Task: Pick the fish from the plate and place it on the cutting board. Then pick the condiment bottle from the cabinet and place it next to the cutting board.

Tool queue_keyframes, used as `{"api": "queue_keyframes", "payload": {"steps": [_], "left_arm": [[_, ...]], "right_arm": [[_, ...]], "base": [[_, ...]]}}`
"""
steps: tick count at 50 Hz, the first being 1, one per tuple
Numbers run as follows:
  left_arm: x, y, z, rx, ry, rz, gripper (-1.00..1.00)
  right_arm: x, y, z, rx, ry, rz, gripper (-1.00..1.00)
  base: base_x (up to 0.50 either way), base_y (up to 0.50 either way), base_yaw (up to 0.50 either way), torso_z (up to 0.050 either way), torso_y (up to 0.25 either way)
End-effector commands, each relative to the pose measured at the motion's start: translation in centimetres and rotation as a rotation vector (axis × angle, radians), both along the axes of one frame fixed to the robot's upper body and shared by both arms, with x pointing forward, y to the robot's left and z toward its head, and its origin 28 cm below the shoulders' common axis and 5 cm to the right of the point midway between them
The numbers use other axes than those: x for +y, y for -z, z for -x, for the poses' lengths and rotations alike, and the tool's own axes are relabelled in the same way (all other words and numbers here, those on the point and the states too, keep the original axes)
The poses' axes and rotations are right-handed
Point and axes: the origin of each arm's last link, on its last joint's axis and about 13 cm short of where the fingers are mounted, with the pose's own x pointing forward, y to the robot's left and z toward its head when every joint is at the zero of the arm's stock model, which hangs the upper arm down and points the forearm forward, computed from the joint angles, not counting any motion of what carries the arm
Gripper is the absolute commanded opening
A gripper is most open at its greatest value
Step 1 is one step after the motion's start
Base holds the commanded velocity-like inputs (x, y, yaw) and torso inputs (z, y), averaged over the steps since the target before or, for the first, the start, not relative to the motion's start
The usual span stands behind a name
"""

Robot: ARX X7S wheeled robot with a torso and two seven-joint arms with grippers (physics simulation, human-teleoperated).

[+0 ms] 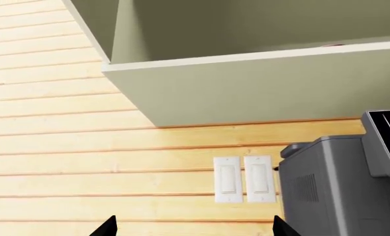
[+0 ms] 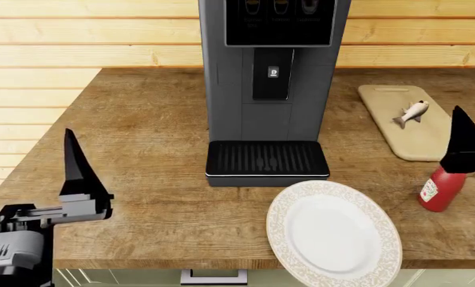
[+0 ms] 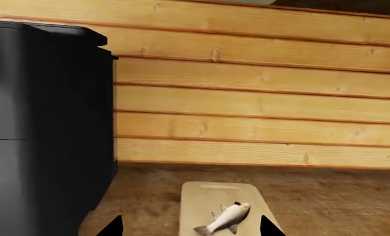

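The fish (image 2: 411, 112) lies on the pale cutting board (image 2: 417, 143) at the back right of the counter; the right wrist view shows the same fish (image 3: 224, 219) and cutting board (image 3: 205, 194). The patterned white plate (image 2: 279, 209) at the front edge holds nothing. The red condiment bottle (image 2: 438, 191) stands upright on the counter just in front of the board. My right gripper (image 2: 471, 149) hovers directly above the bottle, open (image 3: 189, 227), nothing between its fingers. My left gripper (image 2: 30, 179) is raised at the left, open (image 1: 191, 228), and faces the wall under the cabinet (image 1: 247, 83).
A tall dark coffee machine (image 2: 265, 89) with a drip tray stands mid-counter between the two arms; it also shows as the coffee machine (image 1: 339, 182) near the left gripper. Two light switches (image 1: 244, 179) sit on the wood-plank wall. The counter's front edge runs behind the lower part of the plate.
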Motion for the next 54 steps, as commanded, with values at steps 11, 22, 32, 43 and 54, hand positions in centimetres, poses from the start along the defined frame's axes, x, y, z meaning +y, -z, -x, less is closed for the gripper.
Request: {"api": "queue_keyframes", "payload": {"steps": [11, 22, 32, 43, 54], "left_arm": [[0.1, -0.5, 0.0, -0.022, -0.003, 0.0, 1.0], [0.8, -2.5, 1.2, -0.105, -0.046, 0.006, 1.0], [2.0, -5.2, 3.9, -0.239, -0.101, 0.01, 1.0], [2.6, -7.4, 6.0, -0.378, -0.056, 0.049, 1.0], [2.8, -9.2, 7.8, -0.486, 0.006, 0.077, 1.0]], "right_arm": [[2.5, -5.9, 6.6, -0.259, -0.07, 0.06, 1.0], [1.4, -3.8, 10.3, -0.426, 0.013, 0.08, 1.0], [0.1, -4.2, 11.4, -0.566, 0.033, 0.102, 1.0], [-0.8, -5.9, 17.9, -0.576, 0.357, 0.747, 1.0], [3.9, -6.0, 20.8, -0.789, 0.003, 0.137, 1.0]], "base": [[0.0, 0.0, 0.0, 0.0, 0.0], [0.0, 0.0, 0.0, 0.0, 0.0], [0.0, 0.0, 0.0, 0.0, 0.0], [0.0, 0.0, 0.0, 0.0, 0.0], [0.0, 0.0, 0.0, 0.0, 0.0]]}}
